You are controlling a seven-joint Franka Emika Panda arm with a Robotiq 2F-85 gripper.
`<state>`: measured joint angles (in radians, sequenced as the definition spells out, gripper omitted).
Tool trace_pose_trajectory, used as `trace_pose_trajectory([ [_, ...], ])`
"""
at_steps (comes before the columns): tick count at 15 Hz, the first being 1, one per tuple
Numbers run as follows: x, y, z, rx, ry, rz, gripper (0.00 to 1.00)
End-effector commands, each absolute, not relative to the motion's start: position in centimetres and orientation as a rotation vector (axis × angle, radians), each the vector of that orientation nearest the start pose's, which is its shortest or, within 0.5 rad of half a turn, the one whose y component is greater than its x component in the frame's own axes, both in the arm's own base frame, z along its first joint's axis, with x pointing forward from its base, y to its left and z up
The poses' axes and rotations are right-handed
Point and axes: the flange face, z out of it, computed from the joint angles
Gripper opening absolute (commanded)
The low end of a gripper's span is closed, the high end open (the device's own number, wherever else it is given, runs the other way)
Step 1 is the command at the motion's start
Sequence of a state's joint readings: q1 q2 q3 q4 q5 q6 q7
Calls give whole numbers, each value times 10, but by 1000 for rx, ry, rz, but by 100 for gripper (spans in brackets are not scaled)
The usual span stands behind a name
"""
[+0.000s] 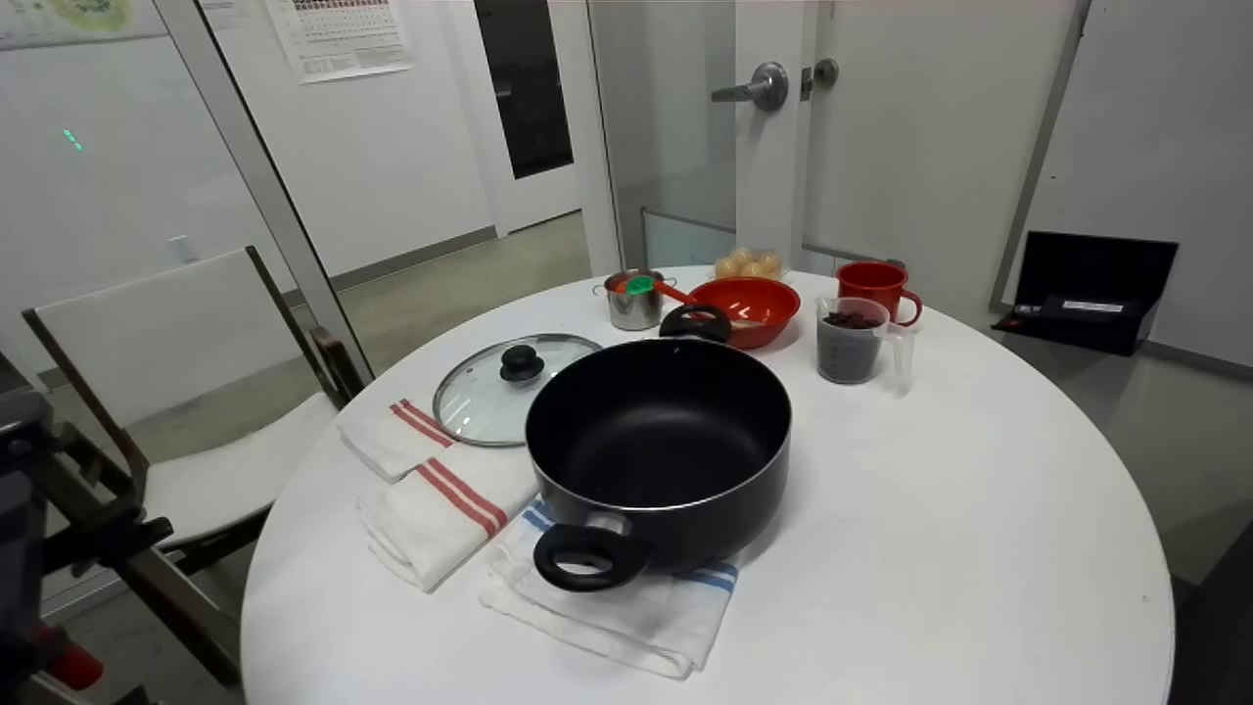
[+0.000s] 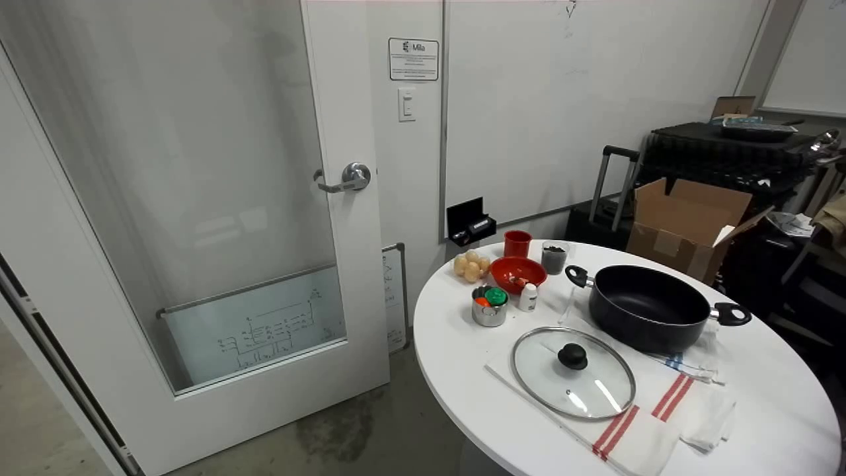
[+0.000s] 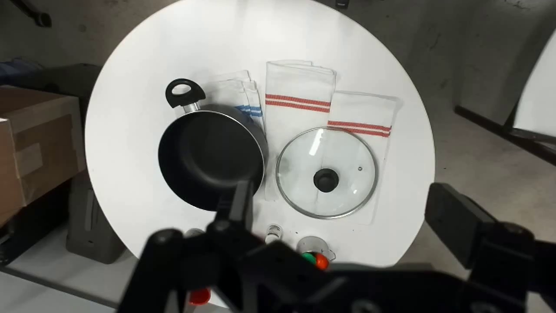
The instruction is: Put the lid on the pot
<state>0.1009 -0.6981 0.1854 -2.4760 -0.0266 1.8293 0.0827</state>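
Note:
The lid is round clear glass with a metal rim and a dark knob. It lies flat, knob up, partly on the red-striped towels beside the pot, in both exterior views (image 1: 480,397) (image 2: 542,370) and the wrist view (image 3: 299,182). The pot is wide and black with two loop handles. It stands upright and uncovered, partly on a blue-striped towel (image 1: 724,514) (image 2: 621,324) (image 3: 208,150). My gripper (image 3: 345,208) is open with nothing between its fingers, high above the table. In the wrist view the lid shows between the fingers; the left finger overlaps the pot's edge.
By the pot and lid stand a red bowl (image 1: 768,313), a steel cup (image 1: 636,308), a measuring cup (image 1: 847,352), a red mug (image 1: 869,281), a white bottle (image 2: 529,297) and egg-like balls (image 2: 471,266). Folded red-striped towels (image 1: 440,529) lie at the lid's side.

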Motion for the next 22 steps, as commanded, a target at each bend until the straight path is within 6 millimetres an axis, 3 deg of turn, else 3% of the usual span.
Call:
trace_pose_trajectory([
  [1,351,103,505,-3244,-304,-63,100],
  [6,399,106,438,-3191,-392,34,100],
  [14,485,113,287,-3116,-515,210,100],
  [22,559,123,151,-3074,-572,386,100],
])
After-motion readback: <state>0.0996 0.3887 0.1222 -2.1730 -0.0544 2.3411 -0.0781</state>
